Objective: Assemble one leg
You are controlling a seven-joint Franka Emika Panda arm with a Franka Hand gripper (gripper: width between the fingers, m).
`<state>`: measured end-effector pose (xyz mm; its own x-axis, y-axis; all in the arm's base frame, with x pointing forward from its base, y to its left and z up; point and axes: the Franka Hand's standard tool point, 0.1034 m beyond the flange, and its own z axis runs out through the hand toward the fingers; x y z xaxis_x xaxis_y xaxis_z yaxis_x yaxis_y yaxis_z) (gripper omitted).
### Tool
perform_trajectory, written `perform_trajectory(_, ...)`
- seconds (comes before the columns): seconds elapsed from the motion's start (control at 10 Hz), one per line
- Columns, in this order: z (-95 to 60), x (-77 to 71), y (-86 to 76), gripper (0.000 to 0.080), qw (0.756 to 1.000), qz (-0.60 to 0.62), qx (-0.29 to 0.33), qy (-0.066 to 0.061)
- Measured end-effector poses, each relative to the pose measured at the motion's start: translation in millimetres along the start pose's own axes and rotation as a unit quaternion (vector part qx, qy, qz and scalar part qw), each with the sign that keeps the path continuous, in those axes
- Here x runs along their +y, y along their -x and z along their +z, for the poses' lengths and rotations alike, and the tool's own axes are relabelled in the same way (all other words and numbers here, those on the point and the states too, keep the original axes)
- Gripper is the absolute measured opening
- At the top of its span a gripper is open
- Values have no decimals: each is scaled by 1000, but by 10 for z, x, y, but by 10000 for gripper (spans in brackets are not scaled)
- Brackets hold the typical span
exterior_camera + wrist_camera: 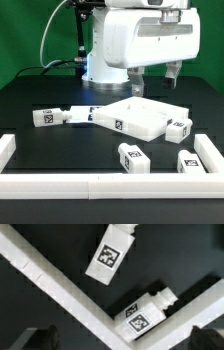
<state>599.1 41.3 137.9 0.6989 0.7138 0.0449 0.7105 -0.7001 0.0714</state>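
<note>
Leg A (132,158) lies loose on the black table (40,150) at the lower centre of the exterior view, with nothing gripping it. Leg B (188,160) lies near it at the lower right, just inside the white rail (60,186) that borders the table along the bottom of the frame. Leg C (45,118) rests at the middle left, well apart from these. Leg D (178,127) sits against the right-hand corner of the tabletop (140,112), the flat white square at the centre. Another white tagged piece (80,114) lies between Leg C and the tabletop.

The gripper (156,77) hangs above the far side of the tabletop in the upper centre of the frame. Its jaws are spread wide and hold nothing.

In the wrist view the gripper (122,341) is blurred, with its dark fingers (40,339) set far apart. Two legs lie beyond them on the table (40,308). The corner leg (145,317) lies close beside the angle of the rail (50,277), and the outer leg (112,255) lies farther into the open. Which exterior-view legs these are cannot be told.
</note>
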Motion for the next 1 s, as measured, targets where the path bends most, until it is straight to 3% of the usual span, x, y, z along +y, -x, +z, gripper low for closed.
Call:
perform_trajectory(0.5, 15, 7, 12, 650, 1000, 5, 0, -2)
perform_trajectory(0.7, 114, 82, 79, 650, 994, 110, -6, -7)
perform_trajectory(1.0, 175, 45, 44, 650, 992, 129, -2, -6)
